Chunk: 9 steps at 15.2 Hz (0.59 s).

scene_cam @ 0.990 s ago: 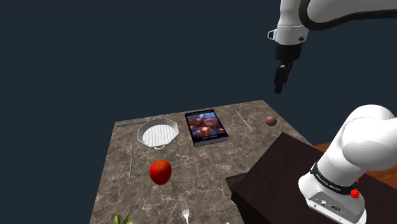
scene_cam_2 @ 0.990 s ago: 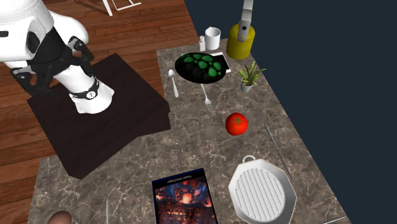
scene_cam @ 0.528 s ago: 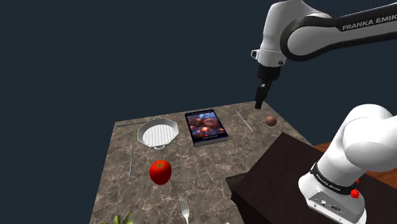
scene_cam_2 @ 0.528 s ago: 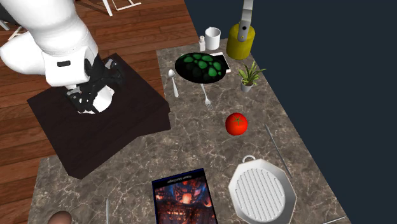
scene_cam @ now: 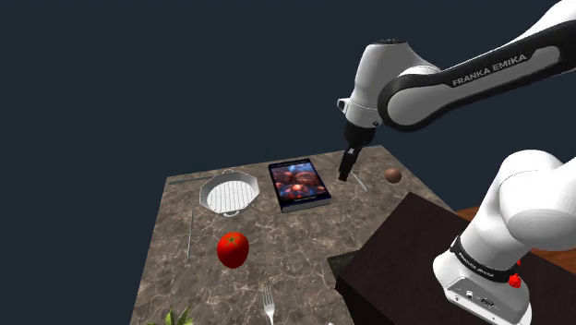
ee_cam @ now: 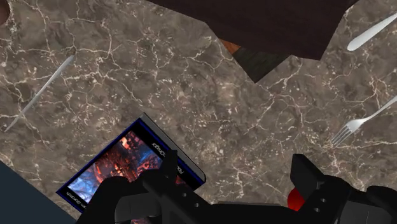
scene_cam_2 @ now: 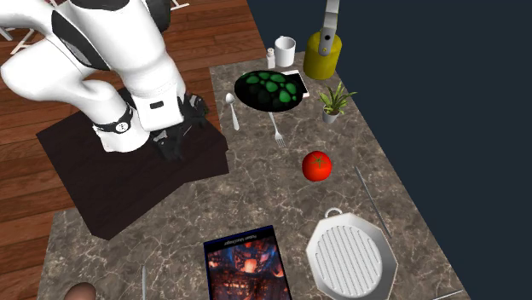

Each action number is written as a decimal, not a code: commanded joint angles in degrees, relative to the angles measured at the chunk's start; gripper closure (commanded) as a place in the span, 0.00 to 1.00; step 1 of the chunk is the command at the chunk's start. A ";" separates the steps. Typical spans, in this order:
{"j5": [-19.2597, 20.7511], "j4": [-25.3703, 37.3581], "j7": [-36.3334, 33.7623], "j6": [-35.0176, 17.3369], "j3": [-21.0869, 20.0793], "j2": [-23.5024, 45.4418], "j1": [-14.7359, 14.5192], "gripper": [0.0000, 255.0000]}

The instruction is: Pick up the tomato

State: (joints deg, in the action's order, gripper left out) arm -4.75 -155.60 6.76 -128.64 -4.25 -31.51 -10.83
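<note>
One tomato point(scene_cam: 233, 248), red with a green stalk end, sits by itself on a bare patch of the marble-patterned bench point(scene_cam: 305, 235), touching nothing. It is between the white ribbed grill pan point(scene_cam: 228, 194) and the fork point(scene_cam: 269, 303). That free space probably lets the arm come down on it from above without nudging anything.

One black gripper point(scene_cam: 347, 169) hangs in the air above the far side of the bench, near the picture-covered book point(scene_cam: 298, 184) and well apart from the tomato. In the wrist view its fingers point(ee_cam: 168, 172) stand apart with nothing between them, which suits an approach before a grasp. The pickup has not begun.

Counted on the bench:
- **Utensils:** one fork, one spoon point(scene_cam_2: 231, 109), and at least two slim metal utensils, one point(scene_cam: 190, 233) beside the tomato and one point(scene_cam: 354, 175) below the gripper.
- **Flat items:** one grill pan and one book.
- **Small items:** one round brown object point(scene_cam: 393, 175) at the far edge.
- **End cluster:** one dark bowl of green pieces point(scene_cam_2: 271, 89), one potted plant point(scene_cam_2: 334, 100), one white cup point(scene_cam_2: 285, 49), one yellow bottle point(scene_cam_2: 324, 53) and one little shaker point(scene_cam_2: 271, 58).

The end cluster stands well clear of the tomato. One dark stand point(scene_cam: 415, 263) carries the arm at the bench's edge.
</note>
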 commanded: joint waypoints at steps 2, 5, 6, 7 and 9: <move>-1.69 -0.17 0.00 -8.53 -1.24 5.86 -1.80 0.00; -3.19 0.63 0.08 -16.30 -2.48 12.10 -3.53 0.00; -3.64 1.08 0.13 -18.79 -2.90 14.27 -4.06 0.00; -4.05 1.63 0.17 -21.23 -3.31 16.46 -4.58 0.00; -4.71 2.98 0.24 -25.91 -4.14 20.91 -5.55 0.00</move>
State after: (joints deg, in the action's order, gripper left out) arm -9.06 -153.18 6.73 -152.11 -8.15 -12.64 -15.94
